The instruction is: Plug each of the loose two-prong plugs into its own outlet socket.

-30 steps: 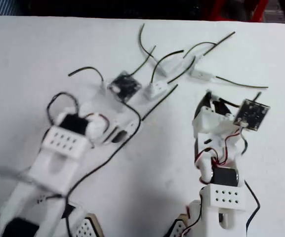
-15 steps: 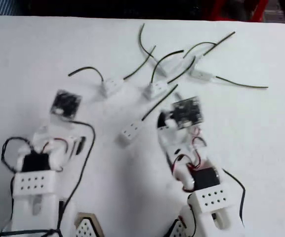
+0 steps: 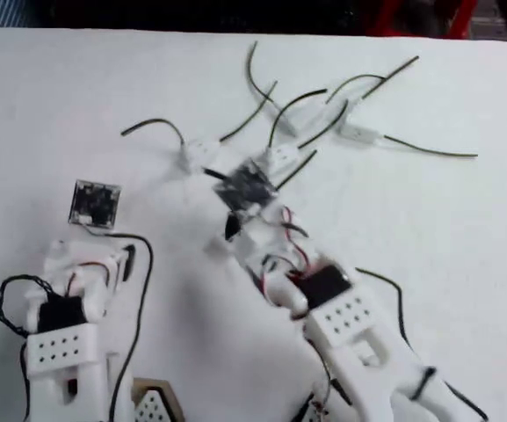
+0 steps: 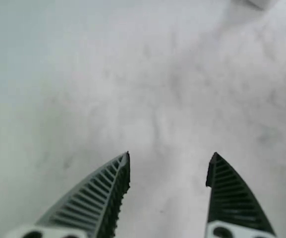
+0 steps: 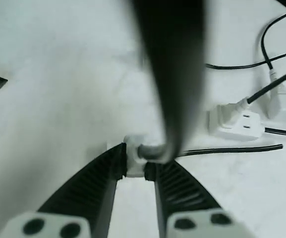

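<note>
plug (image 5: 132, 157) pinched in your right gripper (image 5: 137, 163)

your right gripper's fingers are closed narrow on the white plug, down near the table (image 3: 429, 246), and its black cord (image 5: 170, 74) runs up from between them. a socket (image 5: 234, 123) with its own cord lies just ahead of that gripper, with more sockets and cords farther beyond it. your left gripper (image 4: 170, 163) is spread wide over the table with nothing between its fingers, well apart from the plug.
</note>
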Robot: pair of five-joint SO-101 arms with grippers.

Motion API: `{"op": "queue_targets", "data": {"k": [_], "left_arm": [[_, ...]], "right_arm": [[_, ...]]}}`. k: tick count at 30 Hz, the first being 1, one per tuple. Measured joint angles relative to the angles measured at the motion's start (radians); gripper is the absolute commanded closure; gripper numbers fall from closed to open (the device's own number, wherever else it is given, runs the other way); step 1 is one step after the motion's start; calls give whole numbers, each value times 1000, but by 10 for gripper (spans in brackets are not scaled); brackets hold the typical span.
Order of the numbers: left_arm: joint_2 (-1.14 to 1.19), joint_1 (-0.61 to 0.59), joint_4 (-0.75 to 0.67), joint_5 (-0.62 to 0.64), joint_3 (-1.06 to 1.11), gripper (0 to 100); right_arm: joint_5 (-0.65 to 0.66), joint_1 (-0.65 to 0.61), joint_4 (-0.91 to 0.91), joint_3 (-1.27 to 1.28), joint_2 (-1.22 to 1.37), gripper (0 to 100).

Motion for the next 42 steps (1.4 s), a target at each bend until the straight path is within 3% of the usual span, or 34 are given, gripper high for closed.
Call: {"op": "queue_targets", "data": {"k": [11, 42], "left_arm": [[0, 0, 0, 0, 2, 749], [0, 0, 0, 0, 11, 749]], "right_arm": [[32, -25, -166, -49, 307, 981], [51, -68, -167, 5, 327, 981]]}}
